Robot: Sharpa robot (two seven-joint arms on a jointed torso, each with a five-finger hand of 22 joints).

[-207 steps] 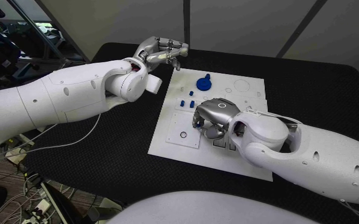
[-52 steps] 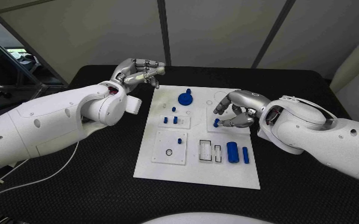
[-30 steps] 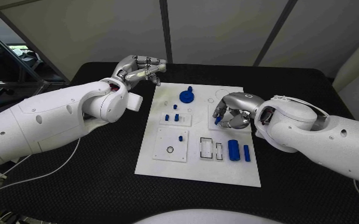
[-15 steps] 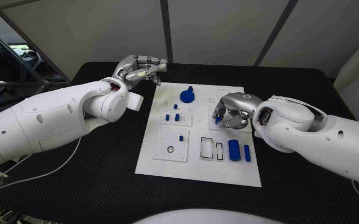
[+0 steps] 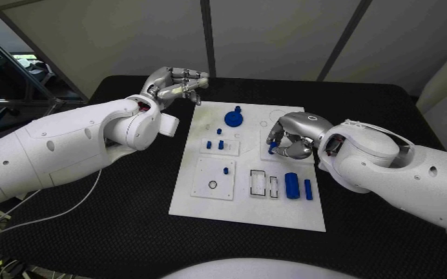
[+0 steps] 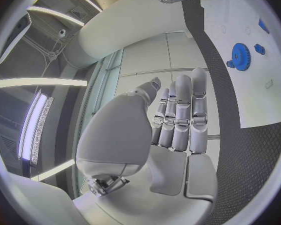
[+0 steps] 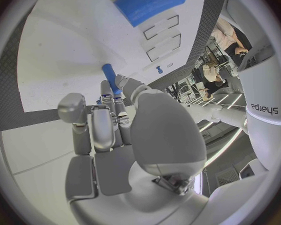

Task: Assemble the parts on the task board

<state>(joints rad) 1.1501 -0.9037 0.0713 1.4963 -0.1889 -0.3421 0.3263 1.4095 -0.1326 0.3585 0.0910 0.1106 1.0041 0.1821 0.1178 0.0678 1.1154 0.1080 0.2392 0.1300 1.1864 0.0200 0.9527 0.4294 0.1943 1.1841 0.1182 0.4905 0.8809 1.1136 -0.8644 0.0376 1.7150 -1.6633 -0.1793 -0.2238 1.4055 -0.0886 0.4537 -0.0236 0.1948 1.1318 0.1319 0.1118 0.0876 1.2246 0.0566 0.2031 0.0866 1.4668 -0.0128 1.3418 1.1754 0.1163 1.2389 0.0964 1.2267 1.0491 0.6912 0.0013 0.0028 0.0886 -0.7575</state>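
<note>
Slim blue cylindrical peg [image 7: 110,78] pinched in right hand [image 5: 291,138] fingers, over white rectangular task board [image 5: 233,192], about 3 o'clock from board centre. Left hand [image 5: 177,85] empty, fingers loosely apart, above black tabletop [image 5: 121,208] at board's 11 o'clock.

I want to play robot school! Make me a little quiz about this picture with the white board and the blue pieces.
1. True or false: the silver right hand holds a small blue peg.
2. Which blue piece lies nearest the board's far edge? A) round blue gear B) fat blue cylinder C) thin blue bar
3. Fill in: the silver left hand is raised beyond the far left corner of the white task board and holds ____.

Key: 1 true. 2 A. 3 nothing.
</note>
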